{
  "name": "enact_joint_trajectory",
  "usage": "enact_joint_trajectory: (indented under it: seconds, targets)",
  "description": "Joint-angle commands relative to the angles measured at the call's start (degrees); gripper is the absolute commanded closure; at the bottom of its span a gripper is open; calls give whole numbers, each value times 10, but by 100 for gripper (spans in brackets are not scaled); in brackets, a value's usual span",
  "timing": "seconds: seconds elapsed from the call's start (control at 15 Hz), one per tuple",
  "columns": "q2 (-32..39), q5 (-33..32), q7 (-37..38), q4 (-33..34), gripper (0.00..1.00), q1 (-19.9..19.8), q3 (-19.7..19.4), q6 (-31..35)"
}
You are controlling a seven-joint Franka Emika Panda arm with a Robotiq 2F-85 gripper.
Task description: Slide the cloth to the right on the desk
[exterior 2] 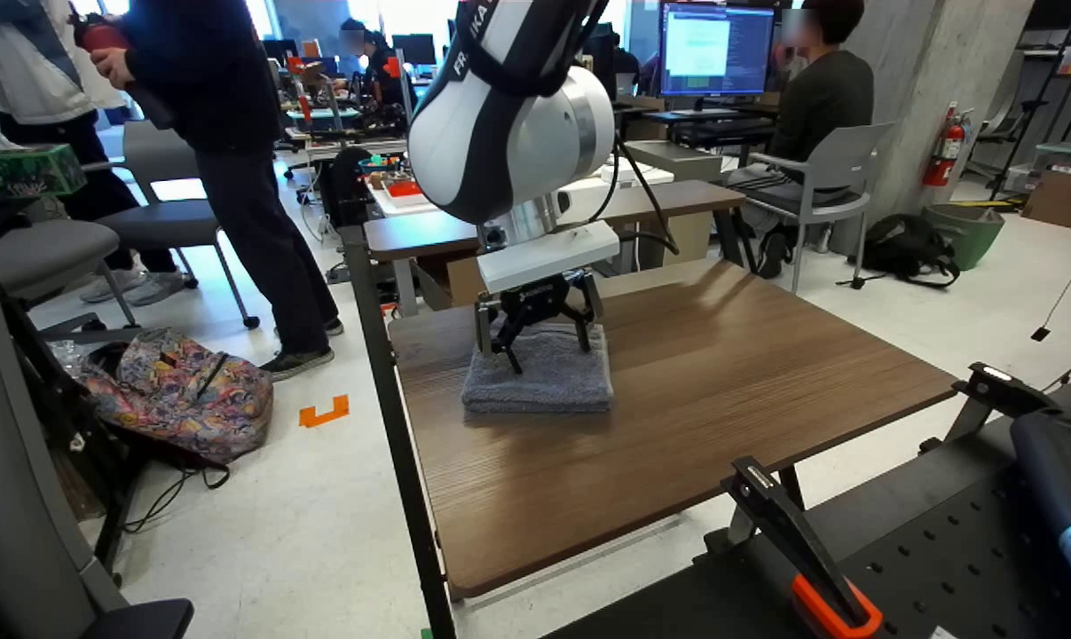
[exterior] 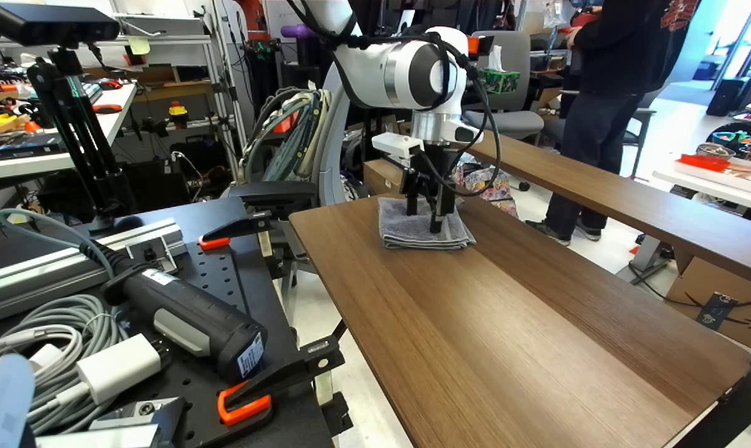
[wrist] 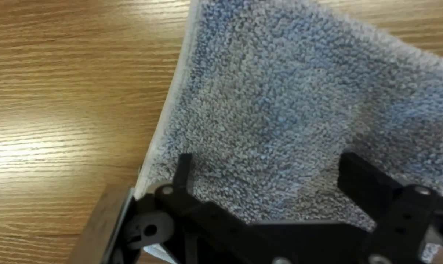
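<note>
The grey folded cloth (exterior: pixel 406 236) lies flat near one end of the brown wood-grain desk (exterior: pixel 506 323). In an exterior view the cloth (exterior 2: pixel 544 390) is near the desk's (exterior 2: pixel 712 355) far left part, with layered folds at its front edge. My gripper (exterior: pixel 424 220) points down over the cloth, and it shows there in the other exterior picture too (exterior 2: pixel 546 357). In the wrist view the gripper's (wrist: pixel 266 157) fingers are spread wide, with cloth (wrist: pixel 261 91) surface between them. The fingertips are at or just above the cloth; I cannot tell whether they press on it.
A black side table (exterior: pixel 213 274) carries orange-tipped clamps (exterior: pixel 244 404), a handheld scanner (exterior: pixel 195 317) and cables. An office chair (exterior: pixel 331 149) stands close behind the desk's end. A second brown table (exterior: pixel 630 193) runs alongside. A person (exterior: pixel 605 93) stands beyond it.
</note>
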Motion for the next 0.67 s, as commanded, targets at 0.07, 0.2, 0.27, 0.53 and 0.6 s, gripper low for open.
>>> enact_joint_trajectory:
  seconds: [0.07,0.2,0.27,0.53,0.6]
  targets:
    - [31,1,-3,53,0,3,-19,-41]
    - [36,1,-1,63,0,-2,-26,-50]
    - [39,2,-5,70,0,-7,-28,-58]
    - [45,10,-30,88,0,-41,-30,-94]
    - [46,12,-37,92,0,-53,-30,-103]
